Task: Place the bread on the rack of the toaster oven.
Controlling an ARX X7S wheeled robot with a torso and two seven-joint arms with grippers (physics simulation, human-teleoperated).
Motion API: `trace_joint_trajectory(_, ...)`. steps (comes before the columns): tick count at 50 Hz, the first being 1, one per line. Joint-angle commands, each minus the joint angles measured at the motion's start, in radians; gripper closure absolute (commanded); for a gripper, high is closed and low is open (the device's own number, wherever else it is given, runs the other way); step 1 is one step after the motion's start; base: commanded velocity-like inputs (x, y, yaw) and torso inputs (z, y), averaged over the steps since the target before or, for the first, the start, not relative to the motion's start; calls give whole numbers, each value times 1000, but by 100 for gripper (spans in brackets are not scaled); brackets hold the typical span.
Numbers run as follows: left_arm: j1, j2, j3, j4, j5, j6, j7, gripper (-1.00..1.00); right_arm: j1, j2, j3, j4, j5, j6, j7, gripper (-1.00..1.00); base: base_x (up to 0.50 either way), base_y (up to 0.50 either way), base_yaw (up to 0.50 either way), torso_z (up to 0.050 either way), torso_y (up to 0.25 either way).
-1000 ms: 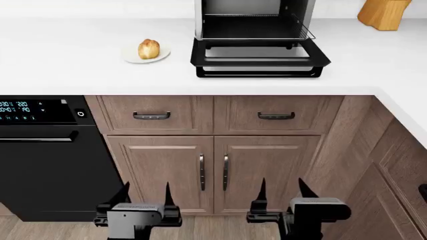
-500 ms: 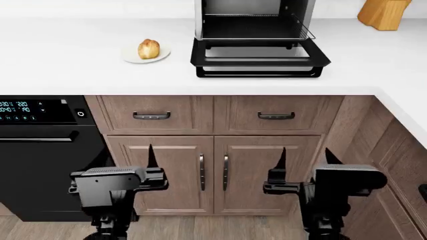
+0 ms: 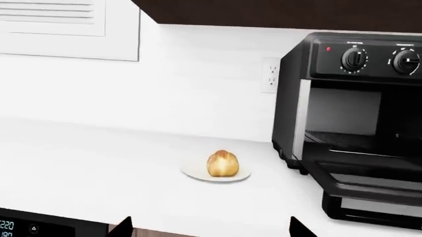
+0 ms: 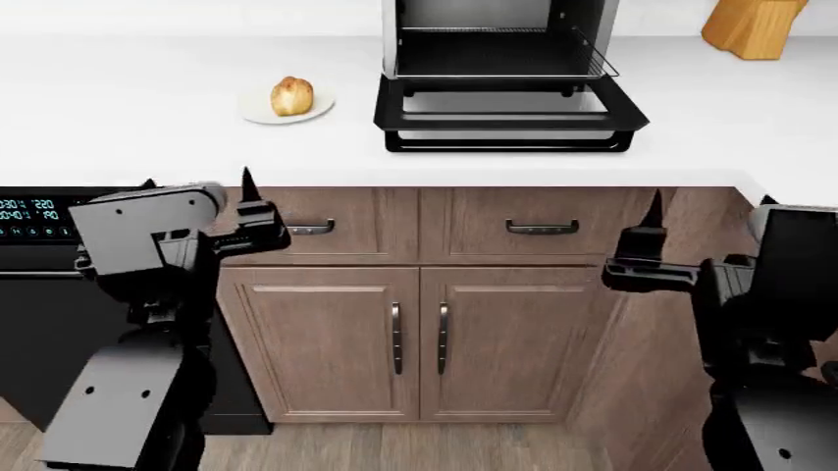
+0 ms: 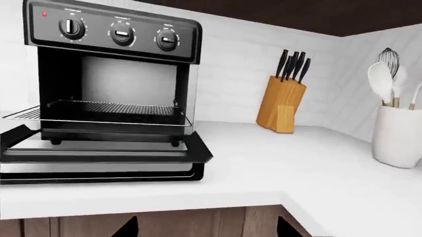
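The bread [image 4: 290,95] lies on a white plate [image 4: 255,112] on the counter, left of the toaster oven [image 4: 504,54]. The oven's black door [image 4: 511,116] is dropped open and the wire rack [image 4: 596,57] sticks out of the front. My left gripper [image 4: 196,181] is open and empty, in front of the counter edge, below the bread. My right gripper [image 4: 708,201] is open and empty at the right, below the counter edge. The left wrist view shows the bread [image 3: 223,163] and the oven [image 3: 349,113]. The right wrist view shows the rack [image 5: 112,108] and the door [image 5: 99,154].
A wooden knife block [image 4: 753,25] stands at the back right and a white utensil crock [image 5: 399,136] beyond it. A large black built-in appliance [image 4: 78,294] is at the lower left. Brown drawers and cabinet doors [image 4: 419,334] lie below the white counter [image 4: 131,137].
Both arms have risen from near the floor to just under counter height and spread apart. Bread, plate and oven have not moved.
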Motion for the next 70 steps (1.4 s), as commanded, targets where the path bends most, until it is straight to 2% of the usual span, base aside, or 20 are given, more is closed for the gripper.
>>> trace_joint_trajectory(1, -162, -15, -8, -81, 10, -62, -40, -100, 175, 76, 56, -55, 17, 230, -11, -100, 0, 0, 0, 0, 0)
trace_joint_trajectory(10, -201, -16, -11, -130, 15, -53, -56, -100, 213, 95, 108, -86, 30, 309, -32, -100, 0, 0, 0, 0, 0)
trace_joint_trajectory(15, -222, -18, -22, -140, -1, -88, -60, -100, 216, 91, 134, -76, 35, 300, -40, -100, 184, 0, 0, 0, 0)
trace_joint_trajectory(38, -208, -31, -18, -104, -10, -90, -77, -100, 230, 93, 163, -88, 46, 317, -43, -100, 487, -45, 0, 0, 0)
trace_joint_trajectory(60, -231, -56, -33, -119, -14, -97, -94, -100, 291, 129, 161, -122, 72, 407, -28, -100, 500, -232, 0, 0, 1)
trace_joint_trajectory(70, -237, -66, -27, -135, -2, -93, -106, -100, 294, 161, 174, -118, 155, 418, 42, -100, 0, 0, 0, 0, 1)
